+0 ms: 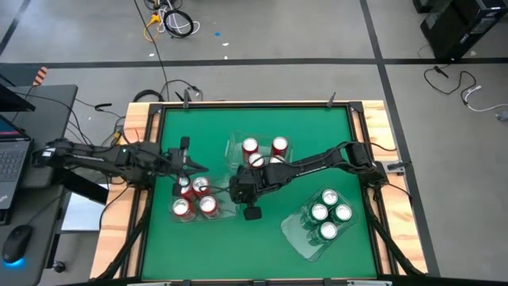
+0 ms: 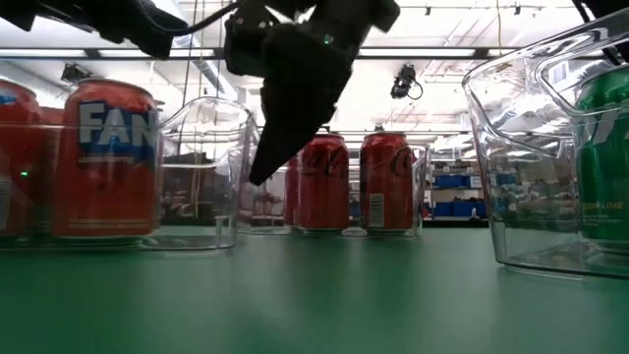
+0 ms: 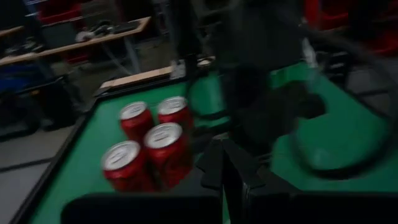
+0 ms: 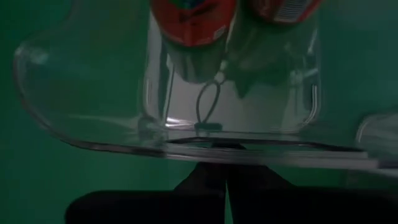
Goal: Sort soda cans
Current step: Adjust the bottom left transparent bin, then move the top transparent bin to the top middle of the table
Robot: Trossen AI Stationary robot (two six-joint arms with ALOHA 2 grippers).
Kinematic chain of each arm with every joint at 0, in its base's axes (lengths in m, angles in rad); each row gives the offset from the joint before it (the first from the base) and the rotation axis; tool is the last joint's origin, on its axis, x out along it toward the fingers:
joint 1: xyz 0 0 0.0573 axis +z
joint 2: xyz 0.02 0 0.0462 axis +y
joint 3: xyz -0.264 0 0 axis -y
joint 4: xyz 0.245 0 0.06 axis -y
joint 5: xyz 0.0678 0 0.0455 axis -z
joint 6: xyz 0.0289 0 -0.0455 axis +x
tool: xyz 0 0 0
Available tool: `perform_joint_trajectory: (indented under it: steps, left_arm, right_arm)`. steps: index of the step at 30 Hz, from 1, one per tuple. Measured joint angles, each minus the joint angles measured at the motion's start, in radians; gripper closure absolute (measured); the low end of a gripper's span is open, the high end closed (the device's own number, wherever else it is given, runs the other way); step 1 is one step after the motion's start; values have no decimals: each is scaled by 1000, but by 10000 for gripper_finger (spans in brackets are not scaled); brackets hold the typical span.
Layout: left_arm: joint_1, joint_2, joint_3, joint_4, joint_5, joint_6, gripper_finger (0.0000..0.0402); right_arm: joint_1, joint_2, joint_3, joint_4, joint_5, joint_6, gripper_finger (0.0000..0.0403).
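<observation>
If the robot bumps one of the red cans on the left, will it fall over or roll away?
Probably neither. The red cans stand upright, packed together inside a clear bin, so neighbours and walls likely steady them. Tipped on its round side, one would likely roll. The smooth metal may be slippery to grip.

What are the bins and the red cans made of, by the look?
Bins: clear glossy plastic, probably rigid; cans and room show through the walls, and the rims catch highlights. Red soda cans: likely thin metal, probably aluminium, with printed glossy red bodies and bare silver tops.
</observation>
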Motion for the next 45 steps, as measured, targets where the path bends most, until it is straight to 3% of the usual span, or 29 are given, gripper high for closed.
perform_joint_trajectory:
  steps: [7, 12, 16, 22, 29, 45]
  left_arm:
    - [-149, 14, 0, 1, -21, 1, 400]
    - [-240, 60, 0, 4, -113, -6, 401]
    - [-279, 83, 0, 13, -162, -12, 401]
    - [-297, 86, 0, 34, -183, -34, 401]
    - [-296, 86, 0, 34, -183, -53, 401]
    - [-296, 87, 1, -17, -207, -92, 401]
  right_arm:
    - [-51, 0, -56, 140, 10, -18, 403]
    - [-52, -44, -31, -47, 129, 35, 403]
    - [-53, -52, -35, -143, 150, 133, 403]
    - [-77, -52, -103, -161, 275, 214, 403]
    - [-137, -50, -178, -98, 383, 199, 403]
    - [-329, -54, -268, 66, 451, 41, 403]
